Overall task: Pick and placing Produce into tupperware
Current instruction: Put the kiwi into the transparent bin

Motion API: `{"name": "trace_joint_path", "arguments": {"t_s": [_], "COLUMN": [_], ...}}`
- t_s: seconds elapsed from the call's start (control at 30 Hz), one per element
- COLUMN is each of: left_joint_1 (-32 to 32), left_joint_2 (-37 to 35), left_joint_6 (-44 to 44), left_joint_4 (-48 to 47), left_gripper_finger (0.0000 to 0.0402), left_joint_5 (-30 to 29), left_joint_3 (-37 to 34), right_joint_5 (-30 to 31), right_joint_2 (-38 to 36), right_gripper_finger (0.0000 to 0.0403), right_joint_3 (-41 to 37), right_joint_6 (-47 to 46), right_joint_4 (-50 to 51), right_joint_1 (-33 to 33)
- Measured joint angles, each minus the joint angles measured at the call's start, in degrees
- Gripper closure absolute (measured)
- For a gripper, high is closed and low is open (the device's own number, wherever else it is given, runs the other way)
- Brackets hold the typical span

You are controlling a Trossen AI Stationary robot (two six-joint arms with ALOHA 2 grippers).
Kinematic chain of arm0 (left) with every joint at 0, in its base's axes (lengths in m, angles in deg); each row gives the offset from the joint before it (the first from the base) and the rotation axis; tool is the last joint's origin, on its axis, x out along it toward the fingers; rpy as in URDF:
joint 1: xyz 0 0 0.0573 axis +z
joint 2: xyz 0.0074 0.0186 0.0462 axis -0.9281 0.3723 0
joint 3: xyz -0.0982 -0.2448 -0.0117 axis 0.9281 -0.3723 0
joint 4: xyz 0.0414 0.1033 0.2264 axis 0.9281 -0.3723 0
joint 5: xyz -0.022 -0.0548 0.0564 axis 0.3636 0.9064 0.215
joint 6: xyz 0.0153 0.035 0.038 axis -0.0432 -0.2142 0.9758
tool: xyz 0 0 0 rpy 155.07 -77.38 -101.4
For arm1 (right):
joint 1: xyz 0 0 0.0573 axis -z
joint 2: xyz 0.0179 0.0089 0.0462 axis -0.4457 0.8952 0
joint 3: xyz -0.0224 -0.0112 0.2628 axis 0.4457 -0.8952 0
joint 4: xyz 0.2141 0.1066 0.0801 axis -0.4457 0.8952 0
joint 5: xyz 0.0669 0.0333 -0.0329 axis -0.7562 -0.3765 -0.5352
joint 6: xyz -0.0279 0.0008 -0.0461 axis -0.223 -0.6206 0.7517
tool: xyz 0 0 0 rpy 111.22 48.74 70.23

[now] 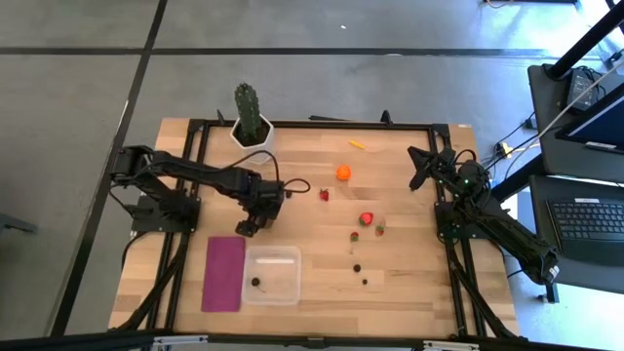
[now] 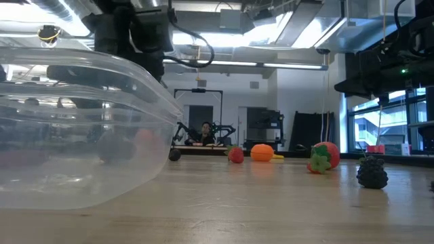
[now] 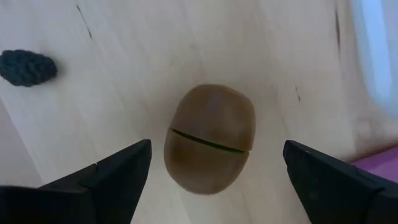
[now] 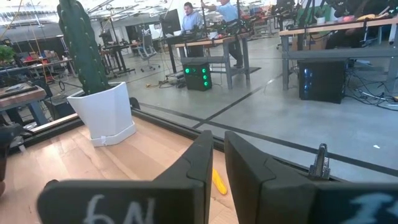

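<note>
A brown oval kiwi (image 3: pixel 210 138) with a thin slit across it lies on the wood. My left gripper (image 3: pixel 217 144) is open and points down over it. Its fingers (image 3: pixel 121 174) stand on either side of the kiwi without touching. In the high view this gripper (image 1: pixel 252 226) hangs just beyond the clear tub's (image 1: pixel 271 275) far edge and hides the kiwi. One dark berry (image 1: pixel 255 283) sits inside the tub. An orange ball (image 1: pixel 343 173), strawberries (image 1: pixel 366 218), dark berries (image 1: pixel 356 266) and a yellow piece (image 1: pixel 358 144) lie on the table. My right gripper (image 1: pixel 419 168) waits slightly open at the far right.
A magenta rectangle (image 1: pixel 224 273) lies flat left of the tub. The cactus in its white pot (image 1: pixel 251 122) stands at the far edge. A dark berry (image 3: pixel 28 67) lies on the wood near the kiwi. In the low view the tub (image 2: pixel 74 135) fills the left.
</note>
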Motion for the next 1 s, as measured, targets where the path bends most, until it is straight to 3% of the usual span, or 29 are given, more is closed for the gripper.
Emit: {"name": "trace_joint_path", "arguments": {"t_s": [0.3, 0.7, 1.0], "left_joint_1": [0.00, -1.91, -2.21], "left_joint_2": [0.05, 7.54, 8.28], "left_joint_6": [0.04, 0.01, -0.44], "left_joint_4": [2.17, 2.47, 3.22], "left_gripper_finger": [0.0044, 0.0044, 0.0044], "left_joint_5": [-1.22, -1.72, -3.19], "left_joint_3": [-0.21, -0.27, -0.25], "right_joint_5": [0.00, 0.00, 0.00], "right_joint_2": [0.00, 0.02, 0.02], "right_gripper_finger": [0.0357, 0.0357, 0.0357], "right_joint_3": [0.00, 0.00, 0.00], "right_joint_6": [0.00, -0.06, -0.07], "right_joint_4": [0.00, 0.00, 0.00], "right_joint_1": [0.00, 0.00, 0.01]}}
